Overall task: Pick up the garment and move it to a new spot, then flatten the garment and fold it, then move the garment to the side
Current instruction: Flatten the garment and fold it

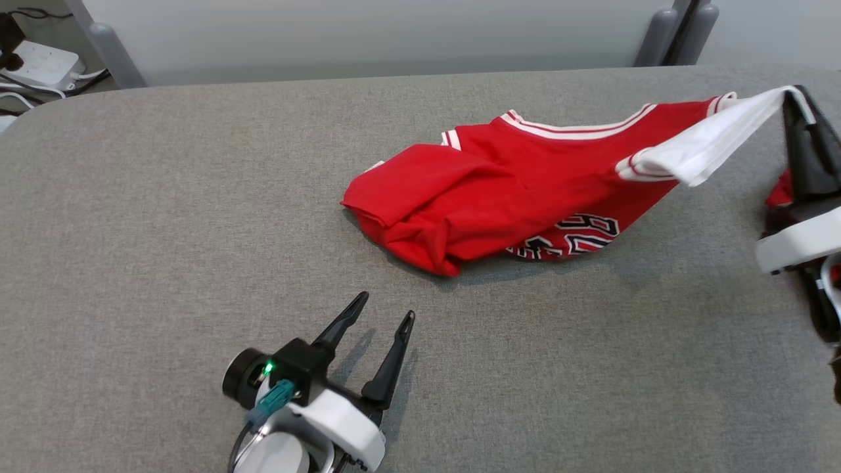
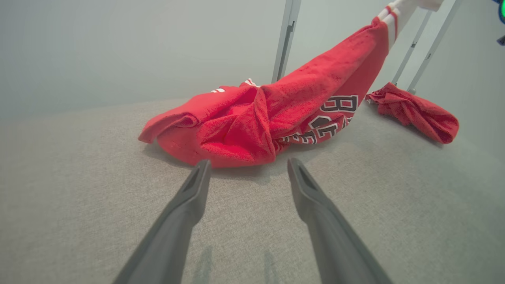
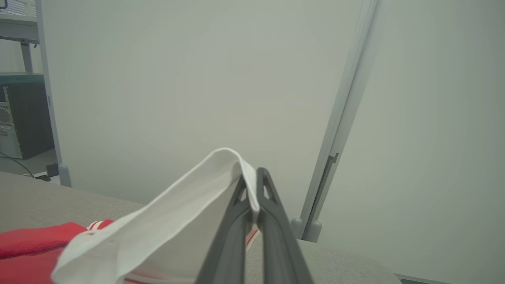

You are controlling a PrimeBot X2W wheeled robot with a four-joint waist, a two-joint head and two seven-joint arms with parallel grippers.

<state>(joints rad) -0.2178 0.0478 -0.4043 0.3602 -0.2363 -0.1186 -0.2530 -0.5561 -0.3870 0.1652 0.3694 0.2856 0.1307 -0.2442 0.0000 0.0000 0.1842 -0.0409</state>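
Grey table [image 1: 197, 197], garment [image 1: 499, 190] in right claw [image 1: 795, 93]

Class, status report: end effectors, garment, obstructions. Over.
Right end effector shut on white edge of red fabric jersey, lifted. Left end effector open, short of it. Crumpled red cloth near right arm.

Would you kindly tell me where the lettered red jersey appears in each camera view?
Head view: the jersey right of centre, its white end pinched by the right gripper.
Left wrist view: jersey at centre, beyond the left gripper.
Right wrist view: jersey at bottom left.
Shared landmark: its white end.
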